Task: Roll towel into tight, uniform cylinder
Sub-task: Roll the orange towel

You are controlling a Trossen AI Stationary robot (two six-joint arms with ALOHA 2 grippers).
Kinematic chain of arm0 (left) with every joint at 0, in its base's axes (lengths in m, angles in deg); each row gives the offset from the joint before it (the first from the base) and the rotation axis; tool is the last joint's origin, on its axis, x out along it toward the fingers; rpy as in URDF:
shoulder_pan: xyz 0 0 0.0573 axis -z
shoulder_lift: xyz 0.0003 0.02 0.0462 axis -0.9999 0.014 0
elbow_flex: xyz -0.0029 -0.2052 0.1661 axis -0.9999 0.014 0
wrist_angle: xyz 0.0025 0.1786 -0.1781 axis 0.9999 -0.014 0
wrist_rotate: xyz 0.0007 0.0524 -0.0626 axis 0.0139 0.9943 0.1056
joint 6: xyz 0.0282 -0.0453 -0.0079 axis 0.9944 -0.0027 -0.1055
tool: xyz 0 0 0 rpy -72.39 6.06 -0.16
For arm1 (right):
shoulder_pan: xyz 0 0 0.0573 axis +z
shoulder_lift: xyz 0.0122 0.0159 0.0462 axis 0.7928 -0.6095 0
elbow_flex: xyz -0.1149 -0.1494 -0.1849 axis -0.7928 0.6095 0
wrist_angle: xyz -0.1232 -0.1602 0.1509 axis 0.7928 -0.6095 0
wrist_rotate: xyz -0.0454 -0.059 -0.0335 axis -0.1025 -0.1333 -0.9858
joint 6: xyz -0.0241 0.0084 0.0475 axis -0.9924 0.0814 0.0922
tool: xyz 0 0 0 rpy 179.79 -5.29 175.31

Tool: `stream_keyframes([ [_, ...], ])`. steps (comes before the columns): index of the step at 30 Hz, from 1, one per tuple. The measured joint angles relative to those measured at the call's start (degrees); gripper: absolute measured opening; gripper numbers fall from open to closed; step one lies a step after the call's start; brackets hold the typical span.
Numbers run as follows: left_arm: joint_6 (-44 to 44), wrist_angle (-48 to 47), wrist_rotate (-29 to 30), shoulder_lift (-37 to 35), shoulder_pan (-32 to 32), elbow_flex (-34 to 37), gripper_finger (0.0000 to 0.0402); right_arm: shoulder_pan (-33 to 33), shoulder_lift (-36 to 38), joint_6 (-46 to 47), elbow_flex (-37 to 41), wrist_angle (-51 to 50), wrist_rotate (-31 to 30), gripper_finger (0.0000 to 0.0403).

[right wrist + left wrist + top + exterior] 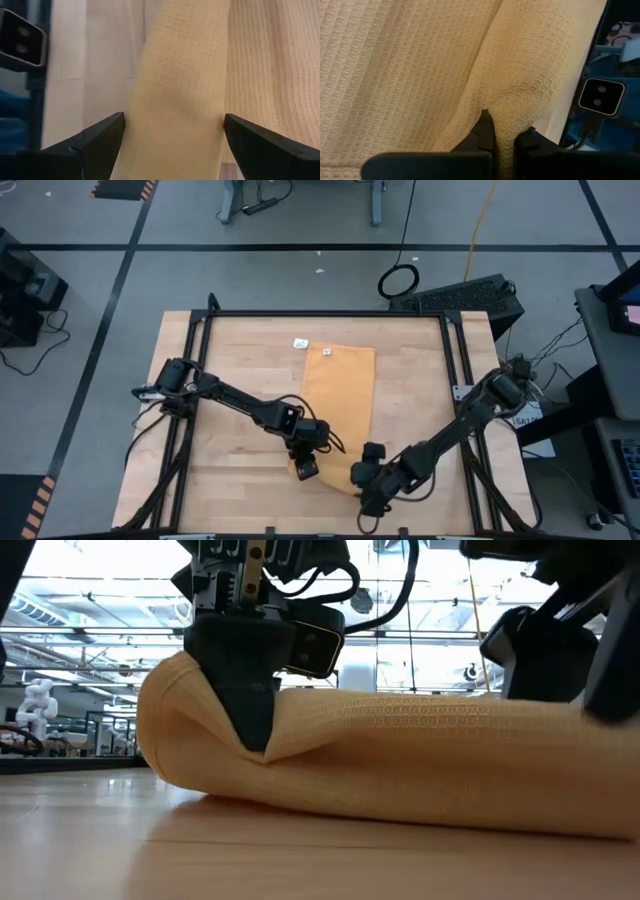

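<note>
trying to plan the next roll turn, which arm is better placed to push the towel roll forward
Left, probably. The left end effector is shut on the towel, pinching a fold at the rolled near end, so it could carry the roll on. The right end effector stands open, fingers straddling the roll without gripping.

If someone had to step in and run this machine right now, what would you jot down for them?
Left gripper: shut, pinching a fold at the towel's rolled near end.
Right gripper: fingers open, one on each side of the roll, not squeezing it.
Towel: on the table, far part flat, white label at its far edge.
Done: first turn rolled at the near end.
Left: roll the flat part up tight and even.
</note>
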Motion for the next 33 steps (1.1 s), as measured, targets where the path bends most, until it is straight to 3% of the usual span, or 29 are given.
stream_keyframes([
  [14, 0.0, -0.1, -0.4, 0.0, 0.0, 0.0, 0.0017, -0.1, -4.4, 4.9, -4.2, -5.5, -0.1, 0.0346],
  [17, 0.0, -0.1, -0.4, 0.0, 0.0, 0.0, 0.0017, -0.6, -4.4, 5.6, -4.2, -7.2, -0.3, 0.0331],
  [23, 2.5, -0.1, -0.4, 0.0, 0.4, 0.0, 0.0017, -2.4, -4.4, 3.4, -4.2, -7.0, 1.5, 0.0227],
  [30, 7.4, -0.3, -0.4, 0.0, 3.5, 0.0, 0.0039, -4.9, -4.1, -1.4, -4.2, -4.8, 7.7, 0.0024],
  [33, 8.0, -0.2, -1.2, 0.0, 4.6, 0.0, 0.0037, -5.6, -4.0, -3.9, -4.2, -3.8, 10.1, 0.0018],
])
